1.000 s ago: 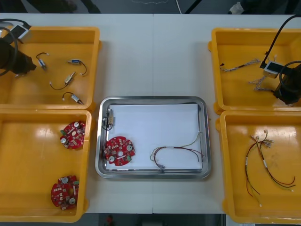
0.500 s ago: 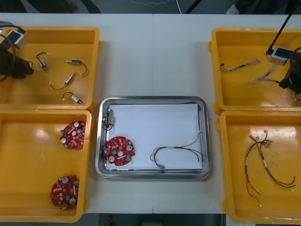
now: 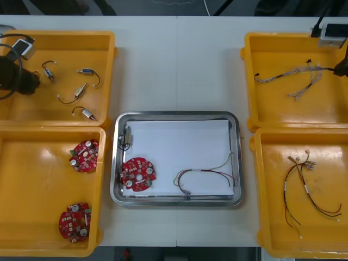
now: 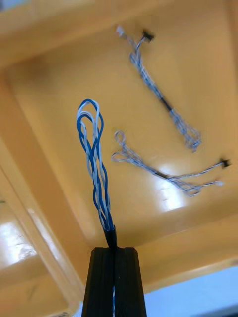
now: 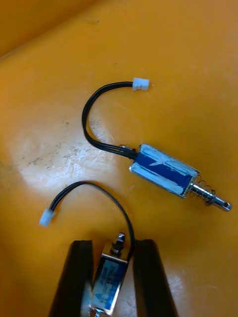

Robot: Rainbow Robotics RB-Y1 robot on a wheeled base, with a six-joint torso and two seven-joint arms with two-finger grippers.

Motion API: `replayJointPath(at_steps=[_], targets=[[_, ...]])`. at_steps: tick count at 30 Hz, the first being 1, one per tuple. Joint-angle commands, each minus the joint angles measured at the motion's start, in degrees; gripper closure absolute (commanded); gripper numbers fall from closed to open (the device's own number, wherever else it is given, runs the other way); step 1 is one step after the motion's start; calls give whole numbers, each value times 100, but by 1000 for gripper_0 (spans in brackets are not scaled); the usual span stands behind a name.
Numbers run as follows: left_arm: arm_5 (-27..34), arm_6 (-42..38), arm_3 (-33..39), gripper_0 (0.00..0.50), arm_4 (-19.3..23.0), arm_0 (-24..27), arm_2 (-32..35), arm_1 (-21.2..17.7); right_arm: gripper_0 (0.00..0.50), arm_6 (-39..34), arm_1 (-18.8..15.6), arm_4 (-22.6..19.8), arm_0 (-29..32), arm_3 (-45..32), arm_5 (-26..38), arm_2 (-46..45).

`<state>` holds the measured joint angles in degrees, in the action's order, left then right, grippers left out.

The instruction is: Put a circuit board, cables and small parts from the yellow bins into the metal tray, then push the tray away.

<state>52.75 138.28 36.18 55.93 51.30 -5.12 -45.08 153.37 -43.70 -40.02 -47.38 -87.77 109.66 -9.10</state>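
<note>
Right gripper [image 4: 115,251]: jaws closed on a twisted blue and white cable [image 4: 94,163], newly lifted off the yellow bin [image 4: 54,94] beneath them. It is ready for the metal tray [image 3: 176,115]. Left gripper [image 5: 113,246]: jaws open around a small metal part [image 5: 110,277], unraised.

In the metal tray [image 3: 179,142], white paper lies between circuit board [image 3: 138,174] and cable [image 3: 204,176].

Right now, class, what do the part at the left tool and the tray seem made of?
Small metal part at the left tool, in the far left bin: probably steel, shiny frame, blue label. Metal tray: likely polished steel, mirror-like rim.
</note>
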Motion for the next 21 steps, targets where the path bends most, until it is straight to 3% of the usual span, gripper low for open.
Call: replayJointPath(at_steps=[1, 8, 15, 21], targets=[[-63, 762, 47, 500, 94, 29, -77, -309, 500, -273, 204, -93, -52, -961, 34, -101], [315, 638, 240, 500, -73, 56, 11, -423, 500, -501, 608, -269, -43, -2191, 34, 497], [1492, -785, 1401, 500, -882, 47, 81, -581, 500, -1749, 916, -647, -43, -3035, 34, 1332], [2213, -1576, 2007, 500, -1110, 47, 222, -581, 500, -2593, 1206, -594, -43, -3439, 34, 2096]])
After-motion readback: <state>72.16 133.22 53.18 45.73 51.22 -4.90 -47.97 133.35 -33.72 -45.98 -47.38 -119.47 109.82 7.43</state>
